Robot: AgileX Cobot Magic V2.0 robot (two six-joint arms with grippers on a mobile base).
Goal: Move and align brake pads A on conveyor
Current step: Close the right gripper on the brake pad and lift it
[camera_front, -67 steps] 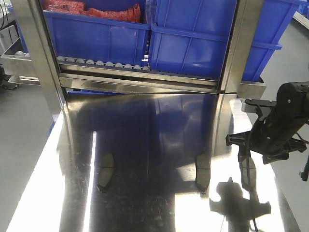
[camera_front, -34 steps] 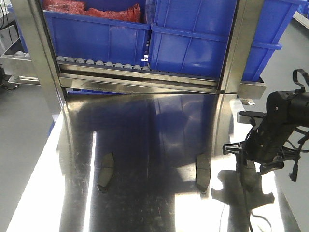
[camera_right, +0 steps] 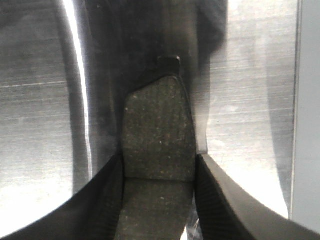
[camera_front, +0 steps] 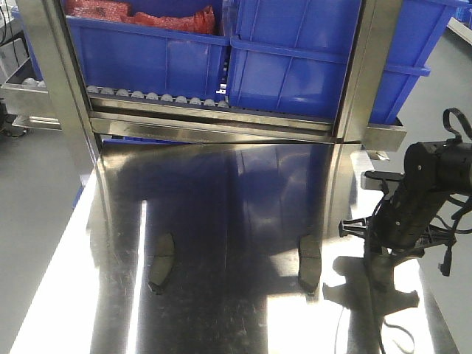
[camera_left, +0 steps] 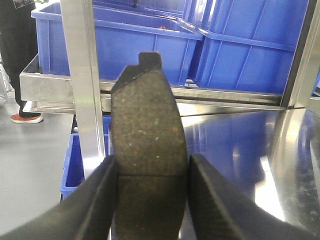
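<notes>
Two brake pads lie flat on the shiny steel table [camera_front: 236, 221]: one brake pad [camera_front: 161, 263] at the left and another brake pad [camera_front: 309, 263] near the middle. My right gripper [camera_front: 380, 258] hangs low over the table's right side, shut on a third pad [camera_right: 159, 140] that is flat and close to the steel. Whether that pad touches the table I cannot tell. My left gripper [camera_left: 152, 200] is shut on a fourth pad [camera_left: 147, 120], held upright with its notched tab on top; this gripper appears only in its own wrist view. The conveyor is this steel table.
Blue plastic bins [camera_front: 295, 66] sit on a roller rack [camera_front: 155, 96] behind the table, framed by steel posts [camera_front: 51, 81]. One bin holds red items [camera_front: 140, 16]. Grey floor [camera_front: 29, 192] lies past the table's left and right edges.
My right arm has come down to its pad, closer to the table; its shadow has merged with it. The two pads on the table have not moved.
</notes>
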